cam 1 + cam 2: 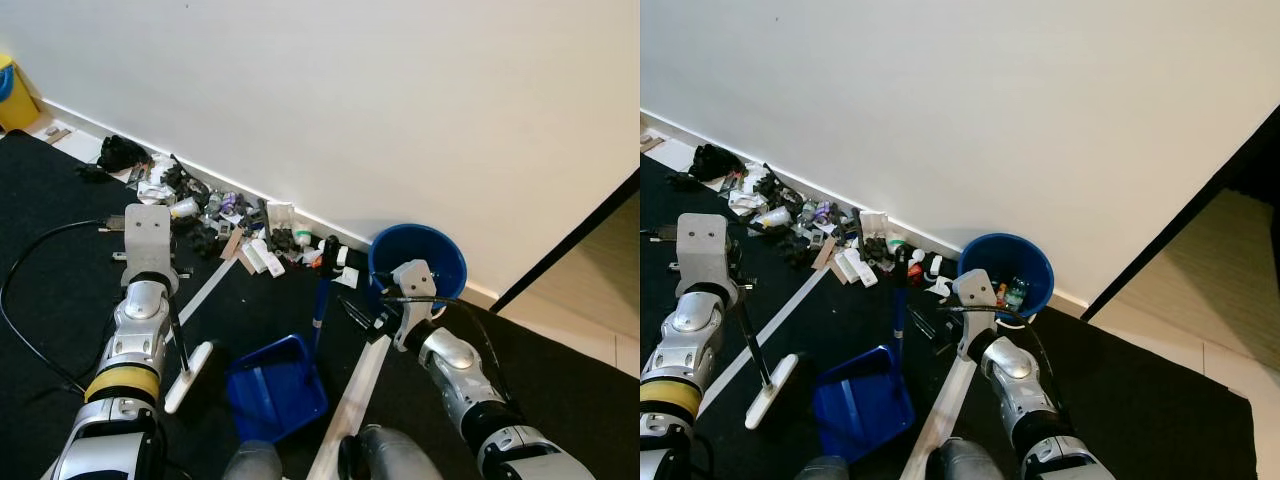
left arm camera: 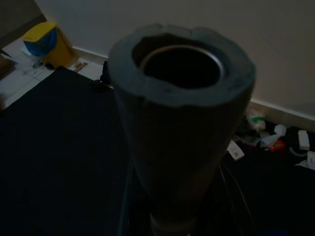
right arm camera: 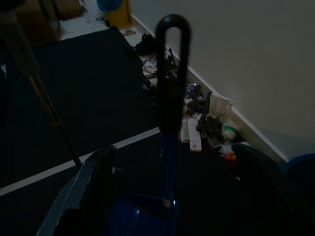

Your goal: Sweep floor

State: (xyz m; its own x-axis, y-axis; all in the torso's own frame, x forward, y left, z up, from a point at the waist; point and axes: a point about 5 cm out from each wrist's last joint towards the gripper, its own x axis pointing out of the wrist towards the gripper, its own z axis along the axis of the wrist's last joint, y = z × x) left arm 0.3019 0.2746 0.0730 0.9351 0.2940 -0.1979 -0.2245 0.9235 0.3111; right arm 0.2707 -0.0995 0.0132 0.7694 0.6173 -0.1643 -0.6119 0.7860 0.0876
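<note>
the left gripper (image 1: 172, 300) is gripping the broom (image 1: 186, 372). the right gripper (image 1: 362, 322) is sitting open, at 3 o'clock of the blue dustpan (image 1: 277, 388). litter (image 1: 225, 225) is lying along the wall at 12 o'clock.

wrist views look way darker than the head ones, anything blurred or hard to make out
Left eye view: bright and sharp, the litter pile along the wall reads clearly. Left wrist view: dim, the broom handle looms close and soft. Right wrist view: dark too, the dustpan handle shows as a near silhouette, and the right gripper's fingers look blurred.
</note>
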